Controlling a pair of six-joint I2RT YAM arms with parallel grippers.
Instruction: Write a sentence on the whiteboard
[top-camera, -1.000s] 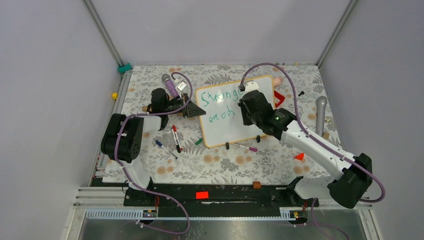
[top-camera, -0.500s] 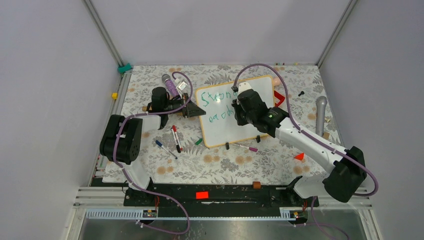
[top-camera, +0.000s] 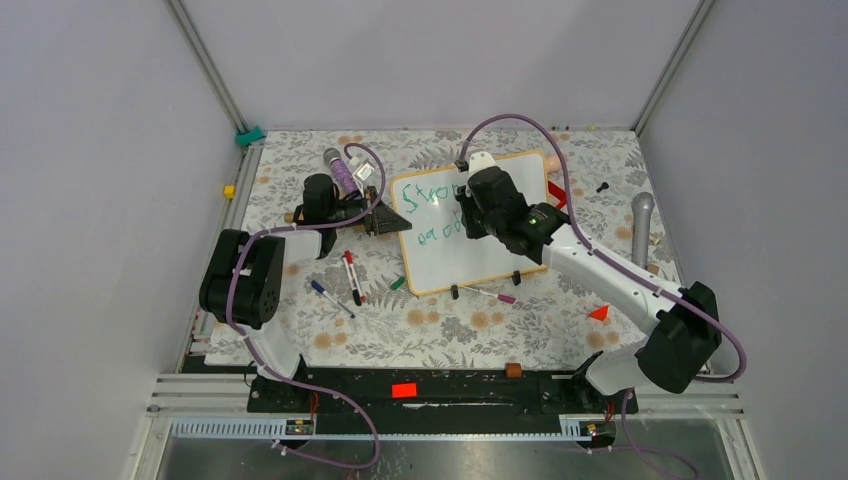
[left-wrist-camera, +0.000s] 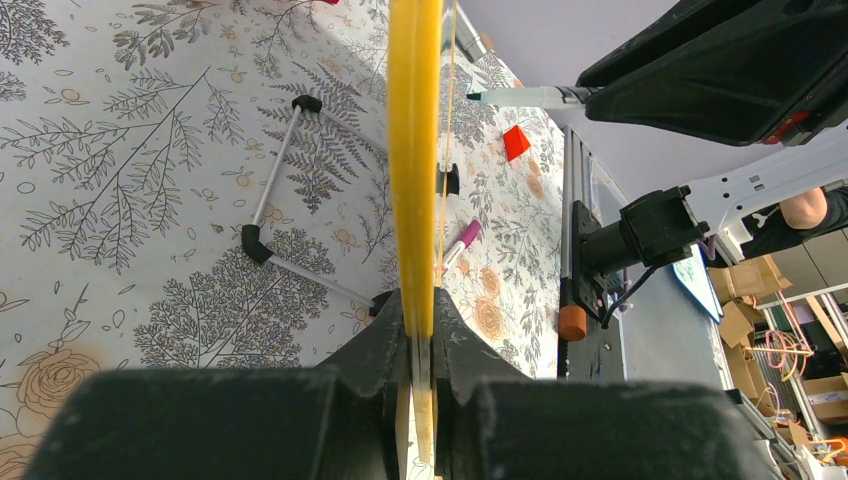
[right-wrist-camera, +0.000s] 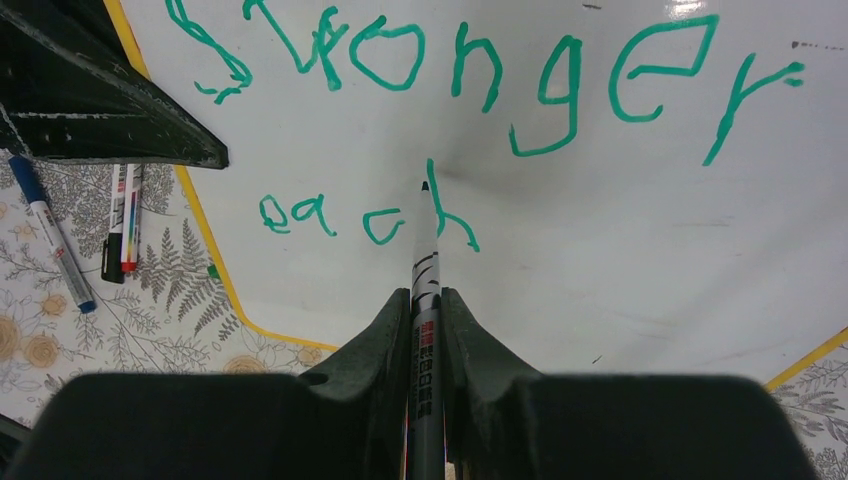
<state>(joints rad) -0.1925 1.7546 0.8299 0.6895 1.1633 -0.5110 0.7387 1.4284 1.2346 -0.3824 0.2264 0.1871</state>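
The sentence (right-wrist-camera: 470, 60) so far reads "Stronger" with "each" below it, in green on the whiteboard (top-camera: 460, 265), which stands propped at the middle of the tabletop (top-camera: 480, 330), nearer its far edge. The marker (right-wrist-camera: 425, 235) has its tip at the "h". The right pincer (right-wrist-camera: 425, 300) is clamped tight on the marker and has slid toward the tabletop's left edge since a second ago, hiding more of the top line. The left pincer (left-wrist-camera: 420, 310) stays closed on the board's left edge.
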